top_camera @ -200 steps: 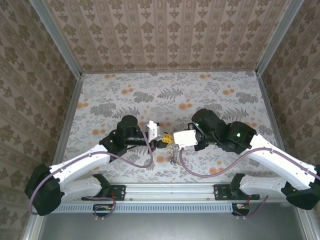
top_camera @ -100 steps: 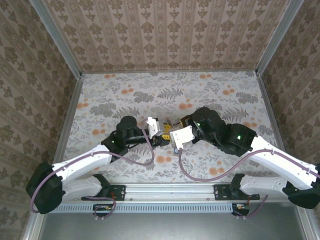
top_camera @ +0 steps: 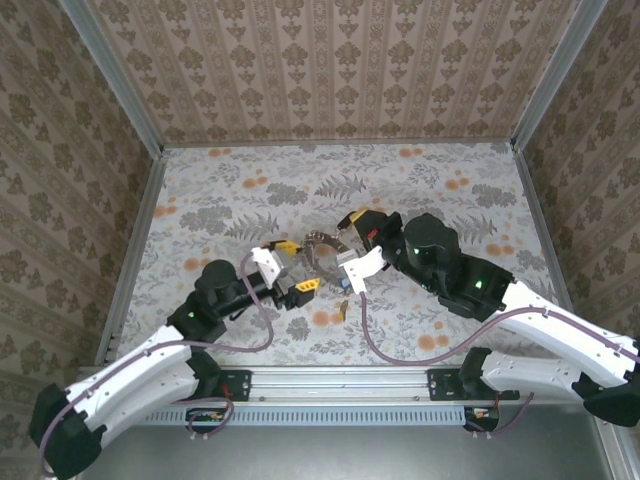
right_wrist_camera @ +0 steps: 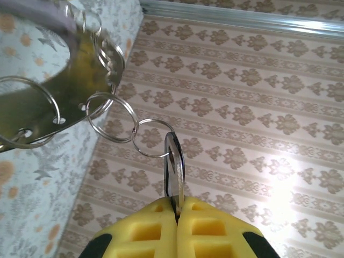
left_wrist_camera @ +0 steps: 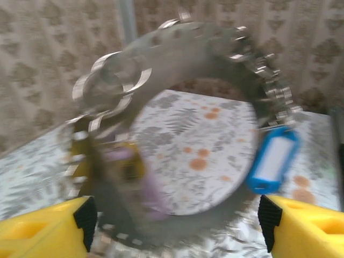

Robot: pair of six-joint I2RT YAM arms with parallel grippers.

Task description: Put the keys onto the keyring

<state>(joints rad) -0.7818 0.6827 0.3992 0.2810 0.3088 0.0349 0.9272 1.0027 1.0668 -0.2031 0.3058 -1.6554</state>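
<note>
left gripper [left_wrist_camera: 177, 236] gapes wide. one toothed keyring [left_wrist_camera: 204, 45] hangs in the air just before its two yellow fingers [left_wrist_camera: 48, 231]. it bears one blue clip [left_wrist_camera: 273, 160] with a blank label. right gripper [right_wrist_camera: 176, 207] pinches one thin metal strip [right_wrist_camera: 174, 161], joined to the hoop by two small rings [right_wrist_camera: 153, 138].

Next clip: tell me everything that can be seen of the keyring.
The keyring is a large flat grey metal hoop with a toothed rim and holes carrying small split rings. A blue tag hangs from one side; something yellow, blurred, is reflected opposite. It stands upright above the table, joined by a chain of rings to a thin metal blade pinched in the shut right end effector. The open left end effector flanks its lower edge.
</note>
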